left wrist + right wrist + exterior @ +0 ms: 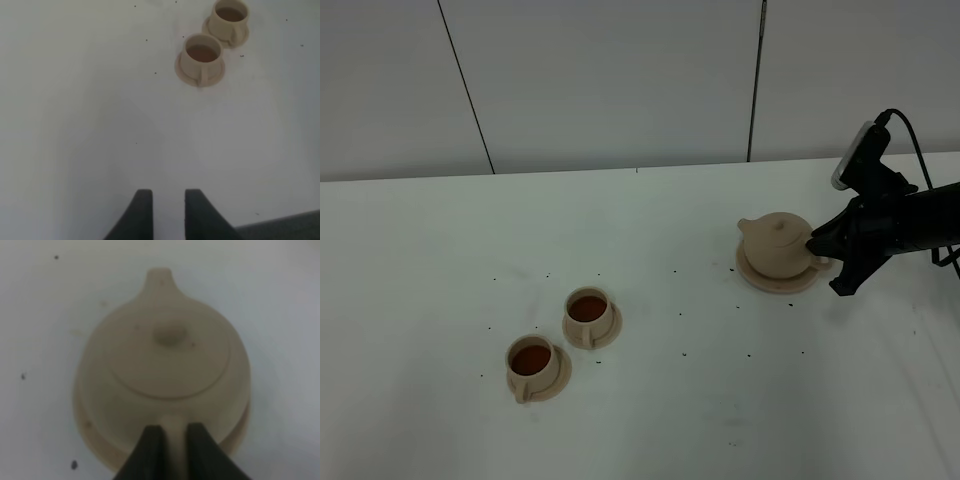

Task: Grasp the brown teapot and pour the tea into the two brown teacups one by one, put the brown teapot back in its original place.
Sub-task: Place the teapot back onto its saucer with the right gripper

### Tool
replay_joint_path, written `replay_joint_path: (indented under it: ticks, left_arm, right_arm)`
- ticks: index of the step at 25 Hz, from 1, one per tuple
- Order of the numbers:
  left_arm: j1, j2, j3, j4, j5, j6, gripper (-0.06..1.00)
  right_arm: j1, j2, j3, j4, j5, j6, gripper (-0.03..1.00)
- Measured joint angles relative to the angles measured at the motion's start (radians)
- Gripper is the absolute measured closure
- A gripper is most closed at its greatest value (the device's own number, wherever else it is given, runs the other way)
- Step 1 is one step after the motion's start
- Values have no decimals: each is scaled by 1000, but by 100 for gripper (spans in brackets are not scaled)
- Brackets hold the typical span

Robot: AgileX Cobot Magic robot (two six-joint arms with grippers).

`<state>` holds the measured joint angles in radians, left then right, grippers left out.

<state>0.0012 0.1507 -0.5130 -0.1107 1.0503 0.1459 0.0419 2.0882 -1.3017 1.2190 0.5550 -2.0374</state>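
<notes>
The brown teapot stands upright on its original place, the wider tan saucer, at the right of the table, spout pointing left. My right gripper is shut on the pot's handle; in the right wrist view the teapot fills the frame, with the right gripper pinching the handle. The two brown teacups sit on small saucers at front left, both holding dark tea. In the left wrist view the teacups lie well beyond my left gripper, which is slightly open and empty.
Small dark specks are scattered over the white table. A grey panelled wall stands behind its far edge. The left arm is out of the high view. The table's edge shows beside the left gripper.
</notes>
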Motion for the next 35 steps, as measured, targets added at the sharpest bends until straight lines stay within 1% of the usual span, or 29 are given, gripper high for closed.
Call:
replay_joint_path:
  ticks: [27,31,35]
  left_arm:
    - [0,0,0,0,0,0,71]
    - [0,0,0,0,0,0,71]
    - [0,0,0,0,0,0,71]
  right_arm:
    - [-1,0,0,0,17,12,87]
    - [-1,0,0,10,18,26,84]
    - [-5,0,0,24,22,31,77]
